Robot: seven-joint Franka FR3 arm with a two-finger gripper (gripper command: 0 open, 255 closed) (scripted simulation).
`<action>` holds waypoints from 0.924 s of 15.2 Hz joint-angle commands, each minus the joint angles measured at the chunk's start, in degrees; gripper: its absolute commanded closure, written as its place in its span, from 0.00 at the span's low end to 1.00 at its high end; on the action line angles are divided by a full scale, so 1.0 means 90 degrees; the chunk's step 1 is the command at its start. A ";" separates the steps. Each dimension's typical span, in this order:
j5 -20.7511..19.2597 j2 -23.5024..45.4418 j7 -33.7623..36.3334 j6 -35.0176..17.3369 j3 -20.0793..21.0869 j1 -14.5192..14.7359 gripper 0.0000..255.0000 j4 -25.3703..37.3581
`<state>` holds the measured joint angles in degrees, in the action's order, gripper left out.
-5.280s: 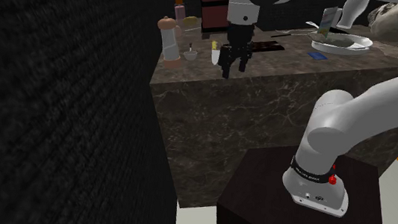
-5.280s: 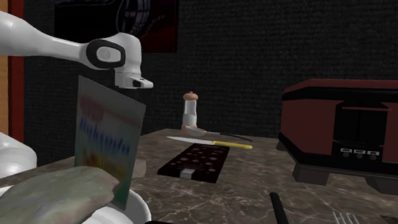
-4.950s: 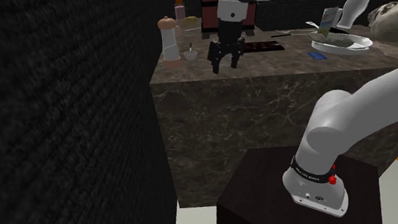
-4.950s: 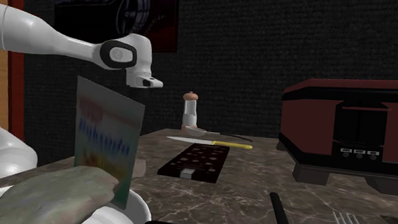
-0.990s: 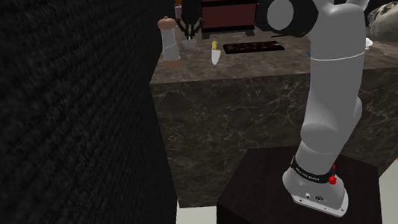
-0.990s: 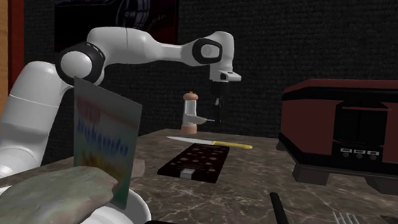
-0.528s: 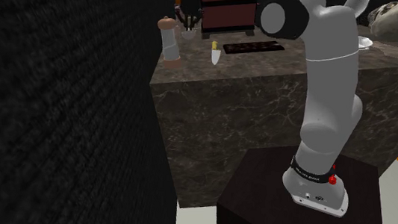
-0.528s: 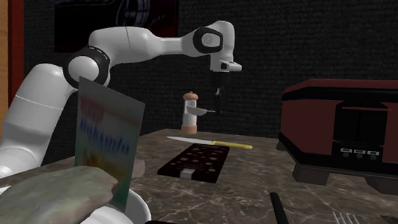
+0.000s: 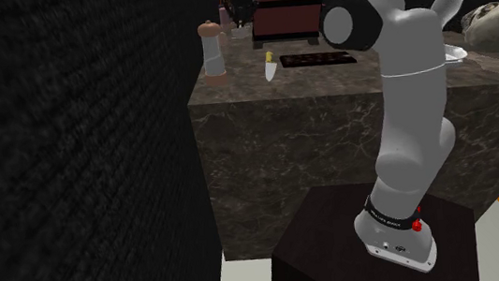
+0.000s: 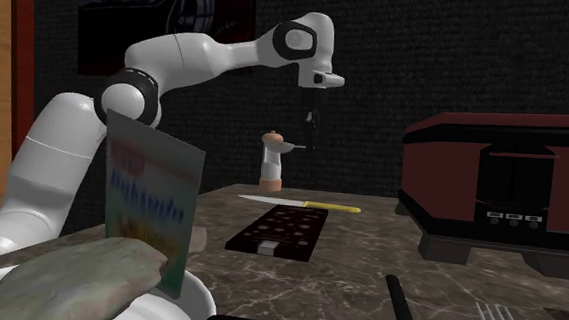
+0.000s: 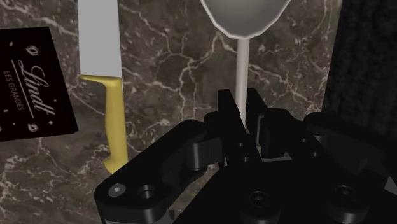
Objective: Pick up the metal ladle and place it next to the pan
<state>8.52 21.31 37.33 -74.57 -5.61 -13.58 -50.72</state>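
On the dark marble counter [image 9: 330,118], a yellow-handled knife [image 11: 109,121] and a black chocolate box [image 11: 32,83] lie side by side near the front edge. A pepper mill [image 10: 270,161] stands at the corner by the black wall [image 9: 70,152], and a dark red toaster [image 10: 501,190] sits further back. My arm [image 10: 197,64] reaches high, wrist pointing down. My gripper [image 11: 245,124] is clenched on the handle of the grey ladle [image 11: 245,16], which hangs in the air above the counter, near the mill.

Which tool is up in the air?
The grey ladle, clasped by its handle in the claw; the yellow-handled knife lies flat on the counter.
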 commanded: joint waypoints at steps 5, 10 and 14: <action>-0.0141 -0.1693 -0.0569 -0.0668 -0.0200 -0.0203 1.00 -0.2406; -0.0277 -0.2731 -0.1058 -0.0855 -0.0415 -0.0425 1.00 -0.3676; -0.0414 -0.3422 -0.1467 -0.0881 -0.0624 -0.0614 1.00 -0.4424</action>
<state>5.20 -7.43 25.18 -81.74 -10.76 -18.68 -87.61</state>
